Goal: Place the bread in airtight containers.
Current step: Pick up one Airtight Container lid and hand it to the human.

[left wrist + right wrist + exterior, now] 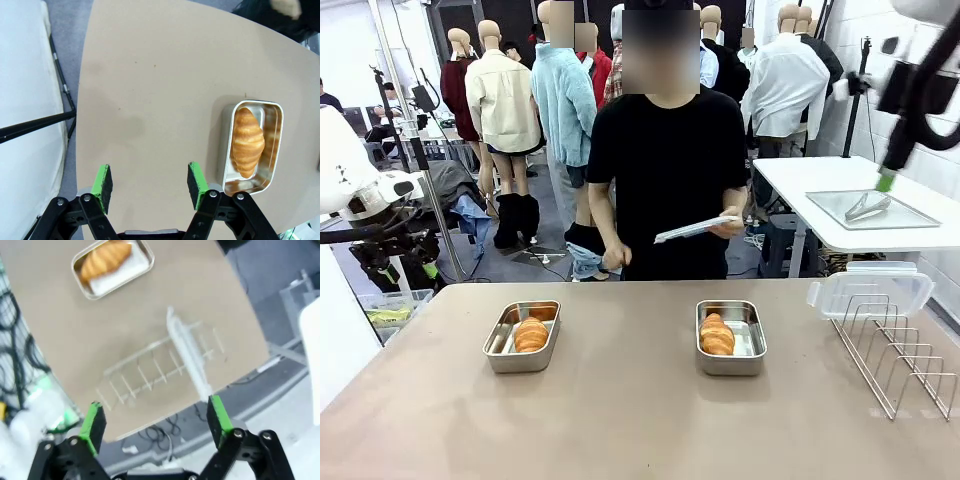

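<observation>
A broad tan tabletop (640, 420) was spread below and in front of the person's higher hand (730, 226), evenly lit from above, with only soft shadows on it. To the right of that hand, a white side table (840, 235) was set against a white wall (845, 20), and a dark stool (775, 240) was tucked beneath it, just below the hand. A black stand (855, 110) was seen above it. Well to the left of the hand, grey floor (535, 265) and a slanted metal pole (425, 170) were seen.
</observation>
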